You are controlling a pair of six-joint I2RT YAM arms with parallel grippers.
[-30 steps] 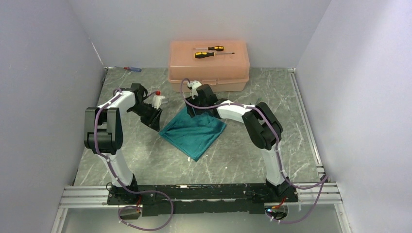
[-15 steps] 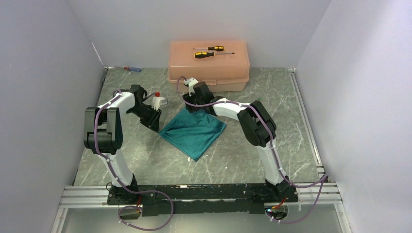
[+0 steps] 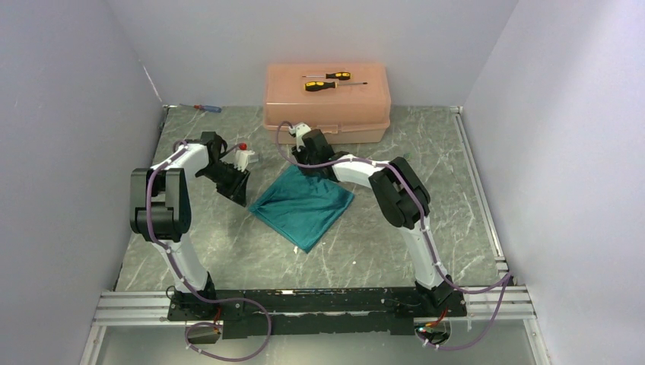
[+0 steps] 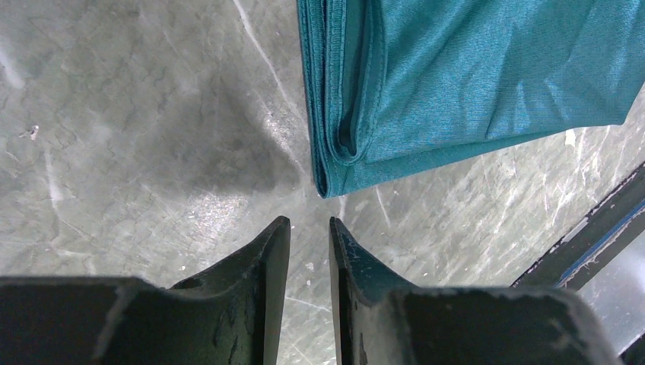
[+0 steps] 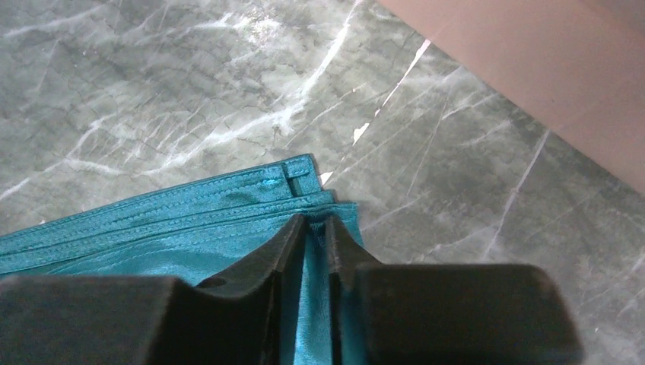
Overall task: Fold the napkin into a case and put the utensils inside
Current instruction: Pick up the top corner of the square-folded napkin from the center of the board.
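Although the napkin (image 3: 304,209) is already folded into a flat, layered square at the centre of the top view, it is not yet the long narrow case. That fold remains, and after it the loading of the utensils. No spoon or fork shows in any view.

Right gripper (image 5: 318,224): jaws drawn nearly together on the napkin's far corner, with stitched hem in the slit. This is judged to be a pinch on the cloth.

Left gripper (image 4: 308,224): jaws slightly apart and empty, just short of the napkin's folded corner, low over the table (image 3: 228,243).

Containers: one peach box (image 3: 327,125) at the upper centre of the top view. Its lid is closed, so its contents cannot be told. Two yellow-and-black screwdrivers (image 3: 328,81) lie on the lid.
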